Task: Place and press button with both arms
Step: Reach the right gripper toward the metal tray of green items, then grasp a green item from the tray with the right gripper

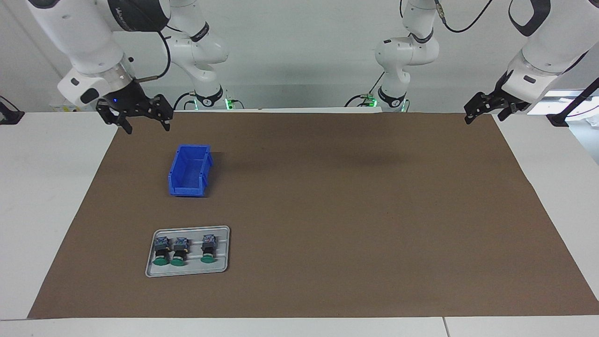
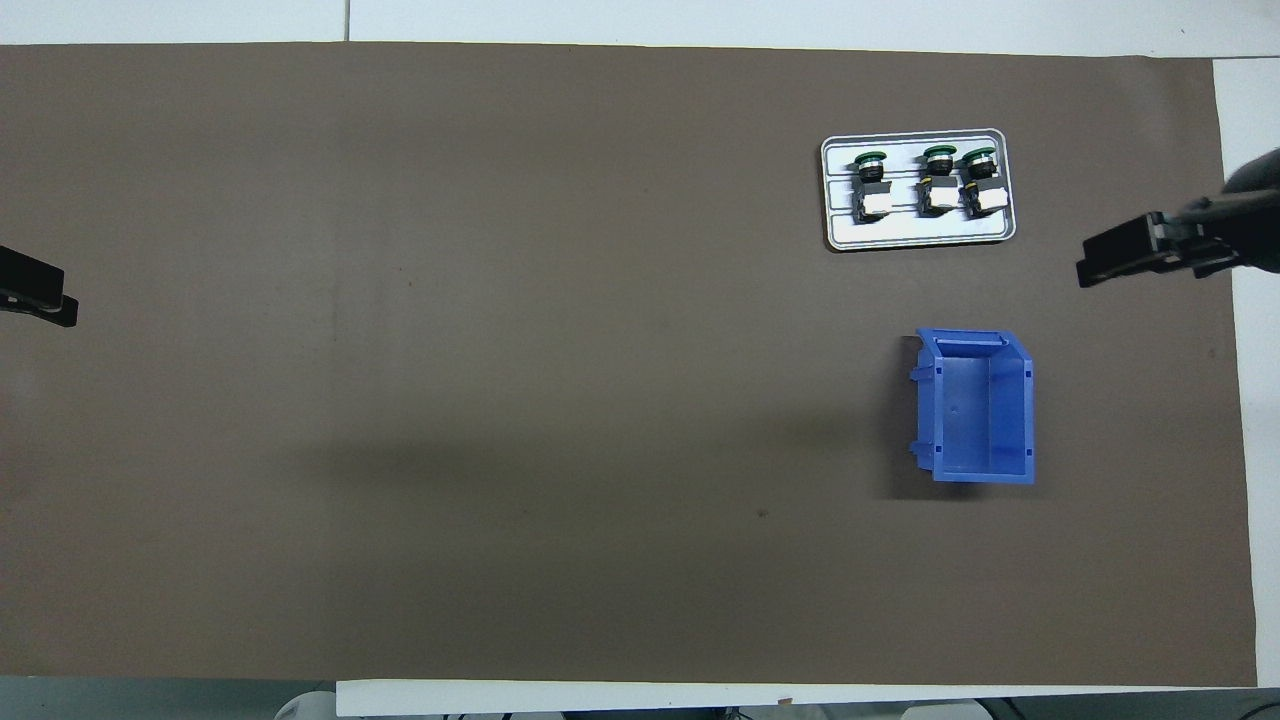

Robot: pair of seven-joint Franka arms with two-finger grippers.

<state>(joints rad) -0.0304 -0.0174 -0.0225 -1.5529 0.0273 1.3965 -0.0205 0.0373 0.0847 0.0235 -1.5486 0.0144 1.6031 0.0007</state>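
Three buttons with green caps lie side by side in a grey tray (image 1: 187, 272), one apart (image 1: 208, 248) and two close together (image 1: 179, 250) (image 1: 162, 250). They also show in the overhead view (image 2: 872, 185) (image 2: 938, 180) (image 2: 980, 180) on the tray (image 2: 920, 236). My right gripper (image 1: 147, 127) is open and empty, up in the air over the mat's edge at the right arm's end, apart from the tray; it also shows in the overhead view (image 2: 1095, 270). My left gripper (image 1: 484, 114) is open and empty, and waits over the mat's corner at the left arm's end (image 2: 55, 305).
A blue open bin (image 1: 189, 171) stands empty on the brown mat (image 1: 351, 210), nearer to the robots than the tray; it also shows in the overhead view (image 2: 980, 405). White table borders the mat.
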